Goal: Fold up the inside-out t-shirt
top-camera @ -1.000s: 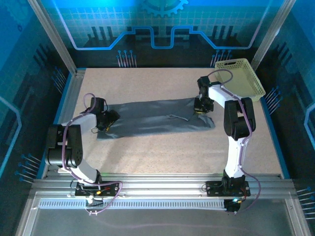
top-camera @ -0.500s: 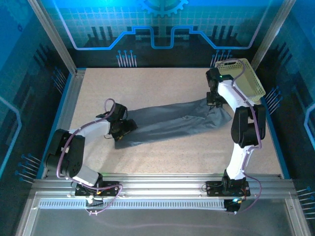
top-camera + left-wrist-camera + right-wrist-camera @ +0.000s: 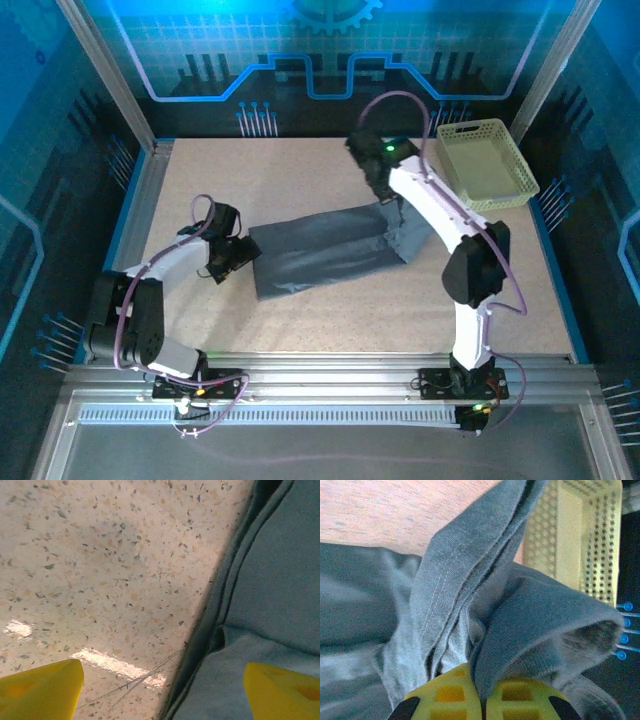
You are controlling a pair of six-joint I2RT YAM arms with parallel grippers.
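the speckled beige bench (image 3: 300, 180) carries the dark slate-grey soft fabric t-shirt (image 3: 320, 250), which lies near its middle as a long narrow band, so i judge that the lengthwise folds are already made. its left part is flat on the bench, but its right end is lifted and bunched, so the fold across is, i think, not yet laid down, and the smoothing is left too. the pale yellow-green plastic basket (image 3: 487, 165) stands apart at the far right corner. the right end effector (image 3: 481, 695) is clenched on the raised end of the t-shirt, with several layers of fabric hanging over its yellow fingers. the left end effector (image 3: 236, 256) is spread wide and grasps nothing; it is low at the left edge of the t-shirt, one finger over the bare bench and the other over the fabric.
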